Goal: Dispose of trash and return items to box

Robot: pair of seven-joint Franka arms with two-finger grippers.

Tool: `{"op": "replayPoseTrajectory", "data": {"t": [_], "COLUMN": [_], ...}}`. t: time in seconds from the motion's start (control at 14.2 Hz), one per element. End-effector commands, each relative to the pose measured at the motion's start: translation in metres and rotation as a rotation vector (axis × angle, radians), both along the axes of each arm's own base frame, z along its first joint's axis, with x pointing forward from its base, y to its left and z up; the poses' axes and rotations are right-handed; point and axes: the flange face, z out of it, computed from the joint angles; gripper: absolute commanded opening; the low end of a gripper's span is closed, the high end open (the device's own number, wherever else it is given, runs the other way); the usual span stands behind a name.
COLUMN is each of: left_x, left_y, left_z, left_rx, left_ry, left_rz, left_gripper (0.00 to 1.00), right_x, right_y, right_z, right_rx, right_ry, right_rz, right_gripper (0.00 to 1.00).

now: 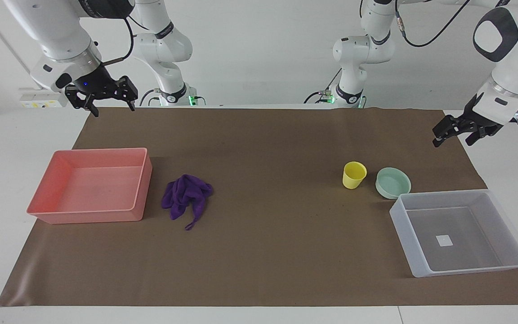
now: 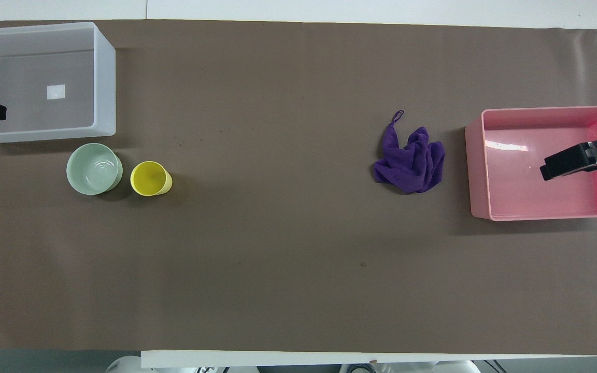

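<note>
The tabletop (image 1: 259,270) is sorted by job: the pink tray (image 1: 140,180) sits at the right arm's end with the rag (image 1: 187,195) just beside it, likely the trash drop. The box (image 1: 421,265) lies at the left arm's end, empty, with the bowl (image 1: 393,182) and cup (image 1: 354,174) close by, slightly nearer the robots. The right end effector (image 1: 106,96) hangs released, waiting, up near its base; the left end effector (image 1: 459,130) is released too.
</note>
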Motion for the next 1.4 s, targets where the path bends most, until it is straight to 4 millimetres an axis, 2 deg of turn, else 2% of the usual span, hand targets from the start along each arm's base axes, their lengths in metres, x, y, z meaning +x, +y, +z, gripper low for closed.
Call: {"op": "replayPoseTrajectory", "data": {"t": [0.0,0.14,0.28,0.35,0.42,0.49,0.56,0.63,0.7,0.77,0.91,1.05,1.12,1.26,1.33], "left_x": [0.001,0.001,-0.003,-0.012,-0.030,-0.048,-0.060,-0.065,-0.068,-0.073,-0.089,-0.081,-0.073,-0.054,-0.046], "left_y": [0.000,0.000,0.000,-0.001,0.000,0.002,0.003,0.004,-0.002,-0.002,0.002,0.006,0.007,0.009,0.009], "left_z": [0.005,0.005,-0.010,-0.035,-0.077,-0.110,-0.137,-0.157,-0.178,-0.199,-0.235,-0.254,-0.261,-0.271,-0.275], "left_rx": [-0.018,-0.016,-0.017,-0.020,-0.024,-0.026,-0.026,-0.024,-0.023,-0.021,-0.018,-0.012,-0.009,-0.004,-0.002], "left_ry": [-0.022,-0.026,-0.041,-0.071,-0.105,-0.143,-0.128,-0.096,-0.073,-0.059,-0.057,-0.129,-0.149,-0.189,-0.197], "left_rz": [-0.017,-0.017,-0.013,-0.002,0.002,0.009,0.012,0.016,0.011,0.021,0.021,0.030,0.033,0.045,0.048], "left_gripper": [1.00,1.00,1.00,1.00,1.00,1.00,1.00,1.00,1.00,1.00,1.00,1.00,1.00,1.00,1.00], "right_x": [-0.005,-0.004,0.000,0.001,0.005,0.011,0.023,0.033,0.043,0.051,0.058,0.058,0.057,0.050,0.049], "right_y": [0.001,0.001,0.001,0.006,0.013,0.019,0.022,0.033,0.050,0.058,0.081,0.106,0.111,0.122,0.122], "right_z": [-0.001,-0.001,-0.007,-0.011,-0.021,-0.028,-0.042,-0.055,-0.078,-0.105,-0.161,-0.221,-0.245,-0.290,-0.305], "right_rx": [-0.001,0.001,0.003,0.016,0.037,0.081,0.101,0.104,0.106,0.105,0.104,0.092,0.091,0.085,0.083], "right_ry": [-0.014,-0.014,-0.033,-0.070,-0.080,-0.086,-0.090,-0.092,-0.081,-0.086,-0.098,-0.106,-0.118,-0.097,-0.096], "right_rz": [-0.007,-0.006,-0.008,-0.012,-0.027,-0.042,-0.045,-0.027,-0.003,0.005,0.028,0.062,0.058,0.064,0.063], "right_gripper": [1.00,1.00,1.00,1.00,1.00,1.00,1.00,1.00,1.00,1.00,1.00,1.00,1.00,1.00,1.00]}}
